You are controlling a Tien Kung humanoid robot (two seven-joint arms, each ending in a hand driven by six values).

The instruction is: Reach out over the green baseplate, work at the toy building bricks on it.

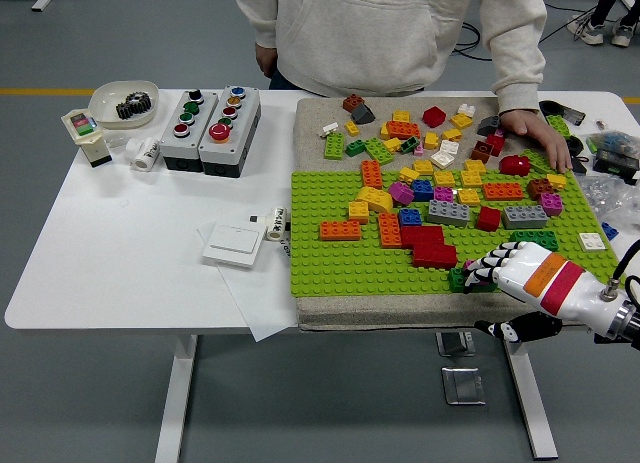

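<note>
The green baseplate (330, 258) lies at centre right of the frame on a beige mat (320, 123), with loose bricks (430, 198) scattered over both. At lower right the right hand (510, 268) has its fingertips over a magenta brick on top of a green brick (460, 279) at the plate's near edge. At upper right a person's hand (540, 138) rests flat on the mat.

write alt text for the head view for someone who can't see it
The right robot hand reaches in from the lower right with its fingers curled over a magenta brick on top of a dark green brick near the front edge of a green baseplate scattered with coloured toy bricks. A person stands at the far side, one hand resting on the mat beside the baseplate; button boxes sit to the left.
</note>
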